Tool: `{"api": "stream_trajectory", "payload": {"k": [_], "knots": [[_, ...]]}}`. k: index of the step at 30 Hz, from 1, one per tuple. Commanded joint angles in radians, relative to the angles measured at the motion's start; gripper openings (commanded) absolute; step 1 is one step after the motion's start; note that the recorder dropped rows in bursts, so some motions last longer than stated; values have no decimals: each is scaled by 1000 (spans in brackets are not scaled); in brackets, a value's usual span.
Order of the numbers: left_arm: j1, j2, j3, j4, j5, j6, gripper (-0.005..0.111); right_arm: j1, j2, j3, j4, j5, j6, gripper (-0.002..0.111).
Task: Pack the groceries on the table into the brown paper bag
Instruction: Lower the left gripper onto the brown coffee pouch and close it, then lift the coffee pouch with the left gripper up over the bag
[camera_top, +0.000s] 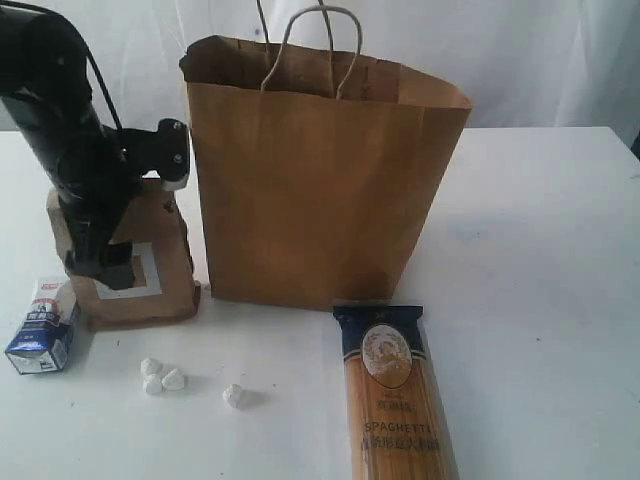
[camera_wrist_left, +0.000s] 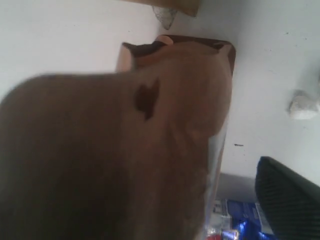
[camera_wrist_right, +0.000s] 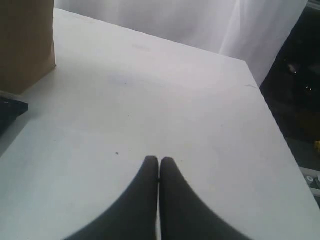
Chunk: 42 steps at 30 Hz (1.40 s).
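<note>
A: What are the fingers of the left gripper (camera_top: 100, 262) doing?
B: They are spread wide over the brown pouch with a grey square label (camera_top: 170, 260). In the left wrist view we see one dark finger (camera_wrist_left: 287, 200) standing clear of the pouch's side, with table showing between them, so nothing is grasped. We cannot see the other finger.
A: And the right gripper (camera_wrist_right: 159, 165)?
B: Its two black fingers are pressed together and empty, above a bare part of the flat white tabletop (camera_wrist_right: 175, 100).
A: What do we find around the pouch?
B: The pouch stands upright on the left of the table, and we cannot tell what is in it. The small blue-and-white carton (camera_top: 43, 328) lies just beside its lower left corner. Four small crumpled white lumps (camera_top: 160, 378) sit in front of it.
A: Where is the bag?
B: The tall brown kraft paper bag with twisted loop handles (camera_top: 320, 190) stands upright just right of the pouch, mouth open. Its inside is hidden from us, so we cannot say what it holds.
A: Anything beyond that?
B: A clear spaghetti packet with a dark blue top (camera_top: 395, 400) lies flat in front of the bag. Its top end is at the bag's base, and pale strands show through the film.
</note>
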Motion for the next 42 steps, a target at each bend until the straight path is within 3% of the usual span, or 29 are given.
{"api": "stream_trajectory", "payload": {"k": [1,6,9,12,15,16,21,27,42], "knots": [[2,56,-4,-14,6,12,105,-5,-3,1,-2,-4,4,0],[2,75,-4,-14,6,-4,103,-5,-3,1,-2,-4,4,0],[2,81,-4,-14,8,-41,89,-5,-3,1,-2,-4,4,0],[2,81,-4,-12,3,-56,56,-5,-3,1,-2,-4,4,0],[2,81,-4,-12,3,-56,7,-5,-3,1,-2,-4,4,0],[2,81,-4,-12,1,-47,1,-5,-3,1,-2,-4,4,0],[2,79,-4,29,24,-49,1,-5,-3,1,-2,-4,4,0],[2,6,-4,172,141,-94,1,-5,-3,1,-2,-4,4,0],[2,-428,-4,0,-89,-170,0,-5,-3,1,-2,-4,4,0]]}}
